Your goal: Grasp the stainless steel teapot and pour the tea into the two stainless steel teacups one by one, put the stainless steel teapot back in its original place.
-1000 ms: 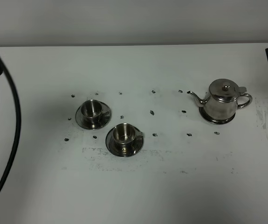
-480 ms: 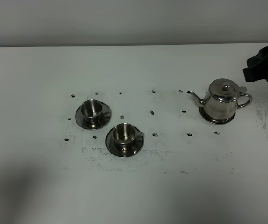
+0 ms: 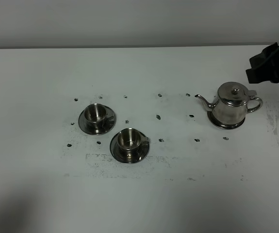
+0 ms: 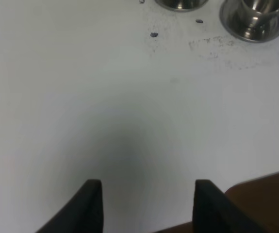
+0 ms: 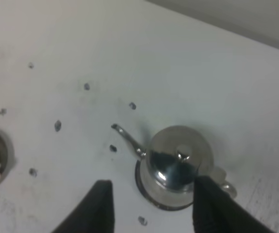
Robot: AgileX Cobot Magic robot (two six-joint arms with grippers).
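Your right gripper (image 5: 154, 194) hovers wide open beyond the teapot (image 3: 232, 106), whose handle (image 3: 256, 104) points right toward it for grasping; your left gripper (image 4: 148, 194) hangs open, clear of the cups (image 3: 128, 140)

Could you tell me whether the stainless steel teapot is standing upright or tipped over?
Upright: the shiny stainless steel teapot stands level on its flat round steel coaster, domed knobbed lid on top and closed.
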